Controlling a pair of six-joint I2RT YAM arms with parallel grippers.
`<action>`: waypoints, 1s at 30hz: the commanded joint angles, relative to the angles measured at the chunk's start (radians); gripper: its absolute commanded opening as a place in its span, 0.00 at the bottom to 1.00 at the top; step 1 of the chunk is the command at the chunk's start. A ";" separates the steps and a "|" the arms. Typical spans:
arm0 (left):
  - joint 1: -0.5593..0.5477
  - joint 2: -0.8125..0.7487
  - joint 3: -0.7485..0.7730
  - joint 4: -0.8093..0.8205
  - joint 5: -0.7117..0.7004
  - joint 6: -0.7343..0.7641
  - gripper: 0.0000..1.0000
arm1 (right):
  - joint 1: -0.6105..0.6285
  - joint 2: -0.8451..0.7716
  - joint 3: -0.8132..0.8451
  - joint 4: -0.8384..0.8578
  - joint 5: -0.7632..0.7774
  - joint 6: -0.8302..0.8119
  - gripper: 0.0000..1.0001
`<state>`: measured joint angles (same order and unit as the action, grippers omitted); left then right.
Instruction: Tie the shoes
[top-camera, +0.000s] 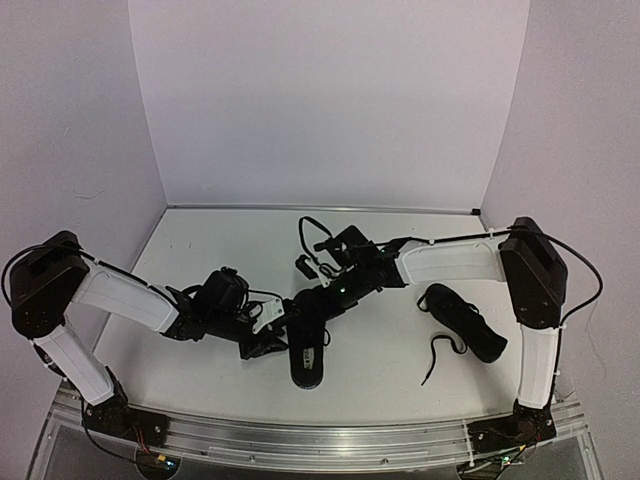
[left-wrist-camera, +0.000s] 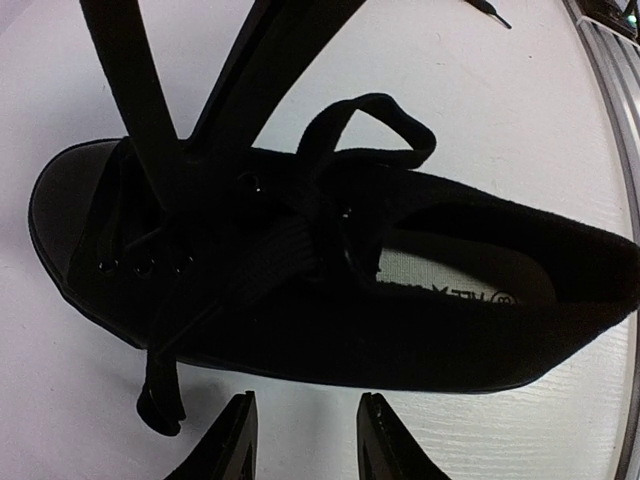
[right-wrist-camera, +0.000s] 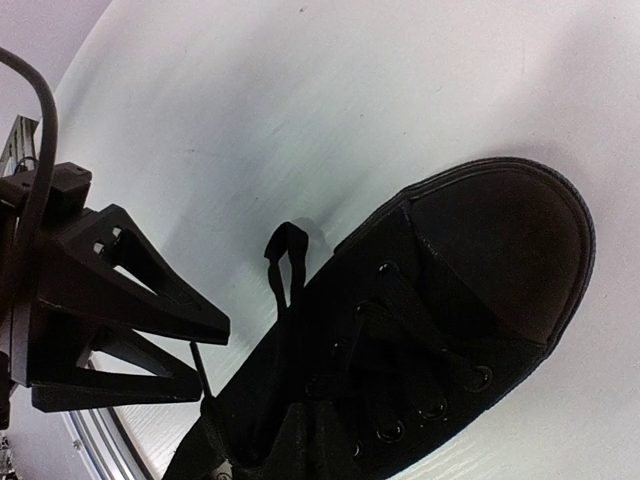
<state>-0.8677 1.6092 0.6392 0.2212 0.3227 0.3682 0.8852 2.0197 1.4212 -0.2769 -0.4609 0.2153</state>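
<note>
One black shoe (top-camera: 307, 352) lies at the table's middle, toe away from me, pale insole label showing. In the left wrist view it (left-wrist-camera: 480, 340) lies across the frame with a lace loop (left-wrist-camera: 365, 125) standing up. My left gripper (top-camera: 268, 338) is open and empty just beside the shoe's side (left-wrist-camera: 305, 440). My right gripper (top-camera: 318, 298) is down on the lacing; its fingers (left-wrist-camera: 130, 90) converge there, and in its own view (right-wrist-camera: 317, 412) they are closed together on a lace, dark against the shoe (right-wrist-camera: 500, 240). The second shoe (top-camera: 462, 322) lies to the right with loose laces (top-camera: 438, 356).
White walls close in the table at the back and sides. A metal rail (top-camera: 320, 435) runs along the near edge. A cable and small dark parts (top-camera: 312, 250) hang by the right arm's forearm behind the middle shoe.
</note>
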 joint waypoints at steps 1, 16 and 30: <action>-0.002 0.029 0.021 0.081 -0.019 0.003 0.36 | 0.000 -0.021 -0.005 0.027 -0.029 0.003 0.02; -0.005 -0.012 0.032 0.135 -0.049 -0.022 0.44 | -0.002 -0.024 -0.017 0.028 -0.033 -0.003 0.02; -0.031 -0.047 0.045 0.142 -0.020 -0.035 0.41 | -0.002 -0.019 -0.022 0.037 -0.039 -0.004 0.02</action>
<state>-0.8889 1.6038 0.6418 0.3252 0.2792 0.3403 0.8841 2.0197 1.4077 -0.2606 -0.4889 0.2146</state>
